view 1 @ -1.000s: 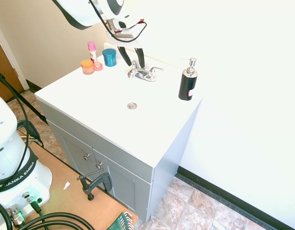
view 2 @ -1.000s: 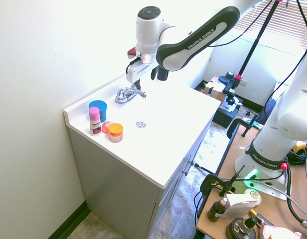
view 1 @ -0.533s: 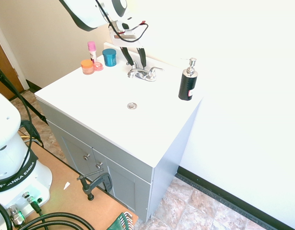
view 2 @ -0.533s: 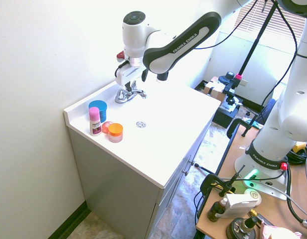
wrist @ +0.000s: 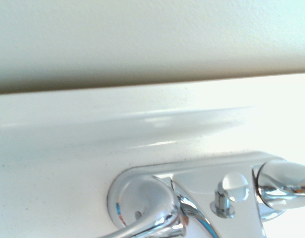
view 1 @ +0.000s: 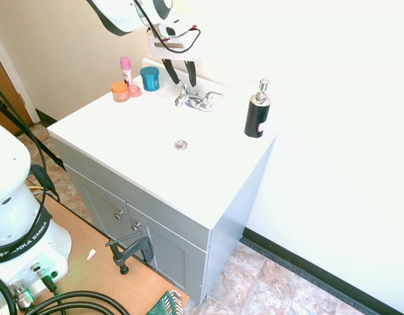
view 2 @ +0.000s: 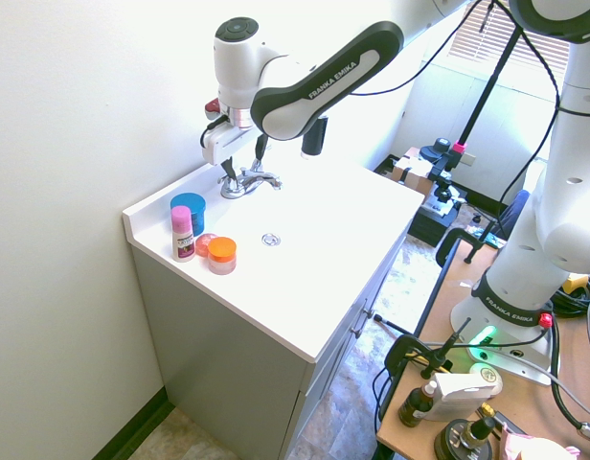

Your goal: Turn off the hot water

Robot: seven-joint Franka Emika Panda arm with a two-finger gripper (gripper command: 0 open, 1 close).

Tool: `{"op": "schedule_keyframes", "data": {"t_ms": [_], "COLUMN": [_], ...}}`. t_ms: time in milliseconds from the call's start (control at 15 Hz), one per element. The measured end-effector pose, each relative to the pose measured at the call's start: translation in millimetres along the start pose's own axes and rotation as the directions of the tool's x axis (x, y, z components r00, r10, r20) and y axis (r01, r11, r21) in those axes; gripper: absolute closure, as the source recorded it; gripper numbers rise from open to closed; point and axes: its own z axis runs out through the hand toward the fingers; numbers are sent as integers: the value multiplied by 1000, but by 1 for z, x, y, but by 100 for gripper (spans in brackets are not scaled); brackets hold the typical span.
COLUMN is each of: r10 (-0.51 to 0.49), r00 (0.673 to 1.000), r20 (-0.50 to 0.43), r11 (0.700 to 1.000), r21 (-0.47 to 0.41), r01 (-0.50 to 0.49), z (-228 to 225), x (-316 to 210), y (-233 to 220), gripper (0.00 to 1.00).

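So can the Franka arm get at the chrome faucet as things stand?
Looks like yes: the jaws hang open just above the faucet, and the blue jar and soap pump stand off to either side.

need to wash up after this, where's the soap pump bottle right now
In the first exterior view, the black soap pump bottle stands upright at the right-hand side of the white countertop, to the right of the chrome faucet.

A gray vanity cabinet [view 1: 169,243] bears a white counter [view 1: 156,177] against a plain pale wall [view 1: 340,131]. Dark baseboard [view 1: 307,269] edges the mottled stone-patterned floor [view 1: 238,279]. Bright daylight glows through horizontal window blinds [view 2: 491,43] beyond a brown-topped desk [view 2: 467,278].
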Motion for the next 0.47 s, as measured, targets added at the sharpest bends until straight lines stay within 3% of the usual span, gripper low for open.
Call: {"op": "schedule_keyframes", "data": {"t_ms": [200,467], "r10": [-2,5], "r00": [999,992], "r20": [49,126], "r11": [1000,1000], "r21": [-1,3], "r01": [2,-5], "z": [-4,-19], "x": [4,1], "y": [3,67], "gripper": [0,0]}}
